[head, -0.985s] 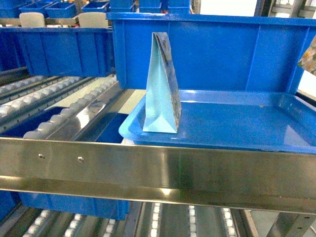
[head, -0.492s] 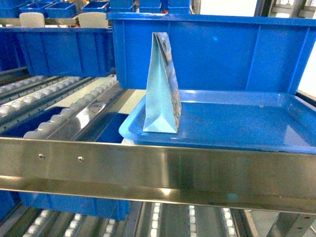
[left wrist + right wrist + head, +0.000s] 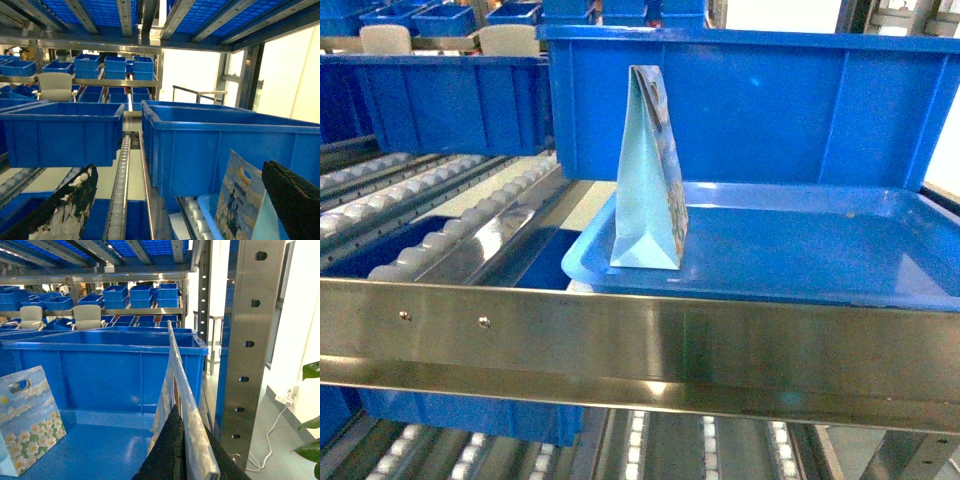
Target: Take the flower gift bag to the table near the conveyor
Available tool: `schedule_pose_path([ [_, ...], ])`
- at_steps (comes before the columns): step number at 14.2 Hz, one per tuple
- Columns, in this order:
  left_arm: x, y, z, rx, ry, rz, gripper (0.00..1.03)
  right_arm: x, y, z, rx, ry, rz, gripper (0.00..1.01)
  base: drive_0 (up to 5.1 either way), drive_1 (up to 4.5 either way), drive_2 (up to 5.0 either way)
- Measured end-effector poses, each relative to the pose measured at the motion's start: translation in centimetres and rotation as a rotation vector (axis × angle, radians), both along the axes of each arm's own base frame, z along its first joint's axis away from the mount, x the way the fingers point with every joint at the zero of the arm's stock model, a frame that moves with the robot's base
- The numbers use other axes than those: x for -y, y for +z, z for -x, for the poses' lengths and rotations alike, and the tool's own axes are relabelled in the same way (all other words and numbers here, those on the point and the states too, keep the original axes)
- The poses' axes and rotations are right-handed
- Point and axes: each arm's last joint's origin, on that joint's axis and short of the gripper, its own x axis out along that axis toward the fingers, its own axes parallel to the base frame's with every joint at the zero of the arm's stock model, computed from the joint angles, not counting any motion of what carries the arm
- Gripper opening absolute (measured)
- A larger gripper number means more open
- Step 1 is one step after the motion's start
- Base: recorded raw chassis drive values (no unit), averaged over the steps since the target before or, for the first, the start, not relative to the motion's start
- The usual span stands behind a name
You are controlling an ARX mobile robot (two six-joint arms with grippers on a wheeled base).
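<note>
As the flower gift bag point(image 3: 648, 180) stands upright on the blue tray point(image 3: 800, 250), the left gripper point(image 3: 175, 210) hangs spread wide and empty; the right gripper point(image 3: 177, 452) pinches another paper bag point(image 3: 176, 370).

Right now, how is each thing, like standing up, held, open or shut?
flower gift bag: standing upright on the blue tray, not held.
left tool: open, empty.
right tool: shut on a second paper bag.
big blue bin: open on top, inside hidden.
</note>
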Motion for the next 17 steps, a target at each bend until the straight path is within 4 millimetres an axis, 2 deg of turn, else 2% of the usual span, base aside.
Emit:
schedule_pose_path([
  [8,2.7,1.4,-5.8,0.051,-0.039,0.007,0.98,0.0,0.0,0.0,0.0,0.0,0.0,0.02,0.0,0.0,0.0],
  [9,3.0,1.9,-6.7,0.059,-0.047,0.007,0.98,0.0,0.0,0.0,0.0,0.0,0.0,0.02,0.0,0.0,0.0],
  [10,3.9,3.1,-9.0,0.078,-0.052,0.014,0.98,0.0,0.0,0.0,0.0,0.0,0.0,0.02,0.0,0.0,0.0],
  [11,6.1,2.9,-10.9,0.016,-0.092,0.011,0.98,0.0,0.0,0.0,0.0,0.0,0.0,0.02,0.0,0.0,0.0],
  [12,8.6,1.9,-12.0,-0.021,-0.093,-0.003,0.98,0.0,0.0,0.0,0.0,0.0,0.0,0.02,0.0,0.0,0.0],
  [13,10.4,0.0,-12.7,-0.109,-0.098,-0.043,0.98,0.0,0.0,0.0,0.0,0.0,0.0,0.02,0.0,0.0,0.0],
  [17,11.4,-1.0,-12.9,-0.138,-0.098,-0.062,0.98,0.0,0.0,0.0,-0.001,0.0,0.0,0.02,0.0,0.0,0.0],
])
